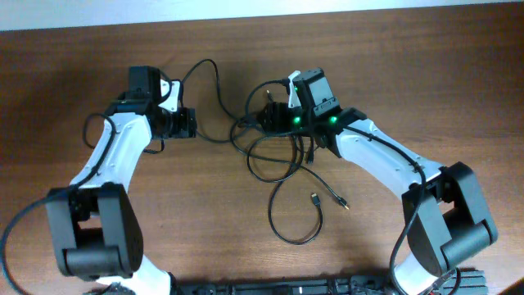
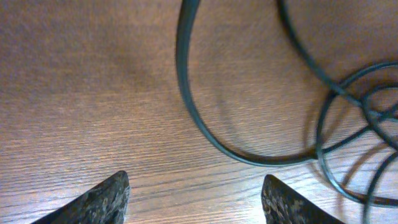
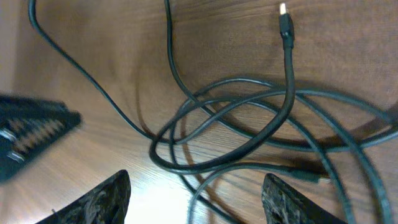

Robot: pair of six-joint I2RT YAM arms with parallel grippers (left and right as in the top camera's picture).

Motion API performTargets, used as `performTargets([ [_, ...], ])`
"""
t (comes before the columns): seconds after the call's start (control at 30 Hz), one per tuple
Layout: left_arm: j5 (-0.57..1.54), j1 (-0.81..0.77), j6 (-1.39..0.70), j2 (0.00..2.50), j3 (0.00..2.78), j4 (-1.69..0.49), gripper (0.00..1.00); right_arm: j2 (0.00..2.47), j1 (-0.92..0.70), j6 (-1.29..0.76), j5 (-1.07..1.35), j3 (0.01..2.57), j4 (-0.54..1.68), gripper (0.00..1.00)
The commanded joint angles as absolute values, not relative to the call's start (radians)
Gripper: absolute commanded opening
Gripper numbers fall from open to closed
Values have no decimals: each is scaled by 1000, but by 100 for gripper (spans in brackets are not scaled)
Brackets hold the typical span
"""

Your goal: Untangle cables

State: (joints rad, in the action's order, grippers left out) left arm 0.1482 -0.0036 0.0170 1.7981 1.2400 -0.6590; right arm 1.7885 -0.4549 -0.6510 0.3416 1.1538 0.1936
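Cables (image 1: 278, 156) in a loose knot at mid tabletop (image 1: 458, 74), between the two arms. One long strand arching away to the far left past the left gripper (image 1: 191, 123). One open loop trailing to the near side, with small plugs (image 1: 315, 198) lying free beside it.

Nothing pulled apart yet by the look of it. Early in the job, at the stage of choosing a strand and reaching for it.

Left jaws spread wide and empty over bare wood, just near of a single curved strand (image 2: 180, 68). Low over the far side of the knot, right gripper (image 1: 273, 115) with jaws likewise apart and gripping nothing. Several crossed loops (image 3: 255, 144) just ahead of it, and a pale-tipped plug (image 3: 283, 14) beyond them.

Next move, probably: closing on one strand only, near a free end such as that plug. Then drawing it out sideways while holding the rest down with the other arm. Hard part: telling over from under at the crossings.

Number of separate cords impossible to count. Far part of the knot hidden in the overhead view beneath the right wrist. Loops cut off at the right edge of both wrist views. At the left edge of the right wrist view, dark ribbed shape (image 3: 31, 127) unclear, possibly the other gripper.
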Motion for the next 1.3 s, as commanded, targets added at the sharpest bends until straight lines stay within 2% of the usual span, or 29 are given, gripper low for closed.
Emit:
performTargets([
  [0.0, 138, -16, -11, 1864, 1244, -660, 70, 1819, -495, -863, 308, 1161, 155, 67],
  [0.1, 142, -39, -12, 1907, 1244, -659, 71, 1892, -523, -1001, 295, 1161, 128, 67],
  [0.2, 141, -66, -12, 1930, 1244, -641, 73, 1958, -526, -1005, 302, 1161, 41, 66],
  [0.23, 142, -78, -12, 1937, 1244, -626, 74, 1973, -526, -1004, 302, 1161, 18, 61],
  [0.33, 173, -114, -12, 1957, 1244, -586, 76, 1989, -526, -1004, 293, 1161, -5, 31],
  [0.37, 194, -125, -12, 1962, 1244, -579, 77, 1989, -526, -1004, 283, 1161, -5, 15],
  [0.4, 214, -138, -12, 1965, 1244, -577, 77, 1989, -526, -1003, 280, 1161, -5, 4],
  [0.47, 225, -163, -12, 1966, 1244, -577, 77, 1989, -526, -971, 294, 1161, -7, 4],
  [0.53, 224, -183, -12, 1966, 1244, -576, 79, 1989, -526, -787, 386, 1162, -35, 4],
  [0.6, 224, -197, -12, 1966, 1244, -558, 87, 1987, -525, -656, 507, 1163, -33, 4],
  [0.67, 225, -202, -12, 1966, 1244, -525, 89, 1972, -524, -607, 582, 1166, -10, 4],
  [0.83, 224, -201, -12, 1966, 1244, -506, 87, 1830, -522, -418, 548, 1250, 244, 4],
  [0.97, 224, -201, -12, 1966, 1244, -506, 85, 1673, -521, -280, 508, 1469, 488, 4],
  [1.07, 224, -201, -12, 1966, 1244, -508, 84, 1597, -508, -258, 509, 1629, 548, 4],
  [1.27, 224, -201, -12, 1966, 1244, -509, 85, 1465, -367, -258, 509, 1911, 548, 4],
])
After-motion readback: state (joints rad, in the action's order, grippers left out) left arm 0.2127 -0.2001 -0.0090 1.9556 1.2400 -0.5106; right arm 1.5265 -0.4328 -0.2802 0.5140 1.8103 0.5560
